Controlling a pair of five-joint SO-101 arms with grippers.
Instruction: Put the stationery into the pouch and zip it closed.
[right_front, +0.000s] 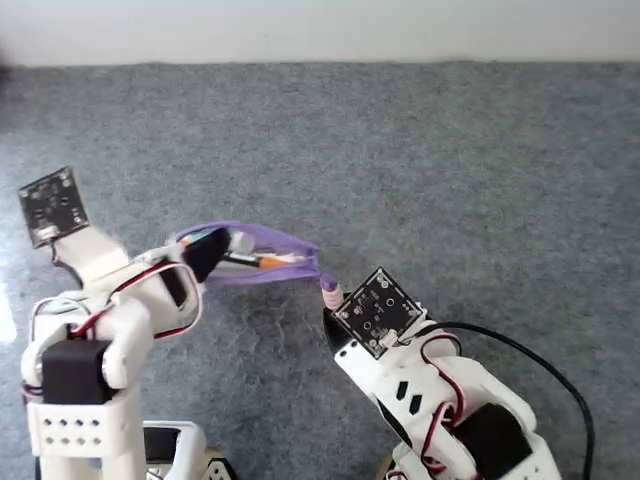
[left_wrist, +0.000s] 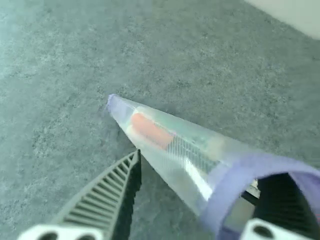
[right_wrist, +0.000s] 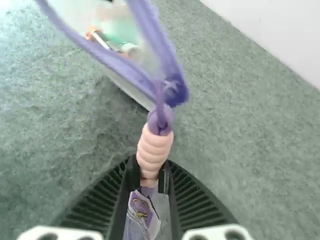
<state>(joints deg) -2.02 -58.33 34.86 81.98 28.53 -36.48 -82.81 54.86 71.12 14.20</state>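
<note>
A clear pouch (right_front: 262, 238) with purple trim hangs just above the grey carpet between the two arms. Stationery lies inside it, including an orange-tipped pen (right_front: 268, 262) (left_wrist: 150, 129) (right_wrist: 107, 42). My left gripper (right_front: 200, 258) (left_wrist: 207, 170) is open at the pouch's (left_wrist: 175, 150) left end, one finger under the clear wall and the other by the purple rim. My right gripper (right_front: 330, 300) (right_wrist: 150, 167) is shut on the pink ribbed zipper pull (right_front: 329, 291) (right_wrist: 154, 147) at the right end of the pouch (right_wrist: 145, 75). The mouth gapes open along the pouch's length.
Grey carpet (right_front: 450, 160) covers the table up to a white wall (right_front: 320, 30) at the far edge. A small printed tag (right_wrist: 140, 212) hangs from the pull between the right fingers. A black cable (right_front: 540, 370) runs off the right arm.
</note>
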